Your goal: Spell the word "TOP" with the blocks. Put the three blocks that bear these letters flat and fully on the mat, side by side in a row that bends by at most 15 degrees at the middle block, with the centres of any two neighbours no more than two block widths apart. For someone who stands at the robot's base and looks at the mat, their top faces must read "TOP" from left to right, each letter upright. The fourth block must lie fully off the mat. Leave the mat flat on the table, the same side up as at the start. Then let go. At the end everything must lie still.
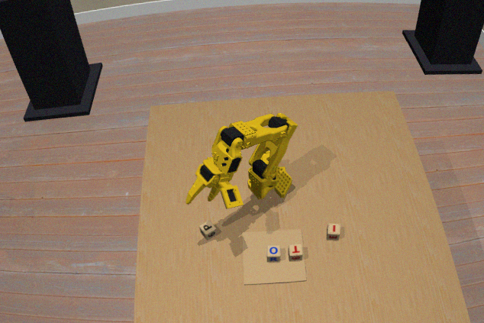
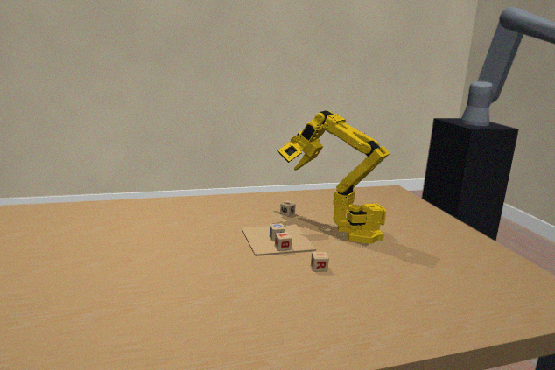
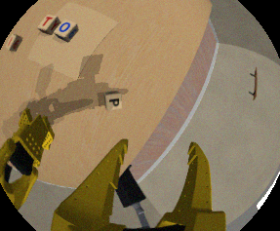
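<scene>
My gripper (image 1: 199,200) (image 3: 159,142) is open and empty, raised above the table on the P block's side. The O block (image 1: 273,253) (image 2: 277,231) (image 3: 65,30) and T block (image 1: 295,252) (image 2: 283,240) (image 3: 48,23) lie flat, side by side with a small gap, on the mat (image 1: 256,272) (image 2: 260,247) (image 3: 100,25). T is close to the mat's edge; from the base it is left of O and upright. The P block (image 1: 208,230) (image 2: 287,208) (image 3: 113,101) lies off the mat, P up, turned askew to the mat. The I block (image 1: 333,231) (image 2: 319,261) (image 3: 14,43) lies off the opposite side.
The robot's base (image 1: 263,186) (image 2: 362,222) stands behind the mat. The wooden table (image 1: 363,280) (image 2: 134,294) extends around mat and blocks. Black pedestals (image 1: 50,49) (image 1: 443,14) stand beyond the table. The arm's shadow crosses table and mat near the P block.
</scene>
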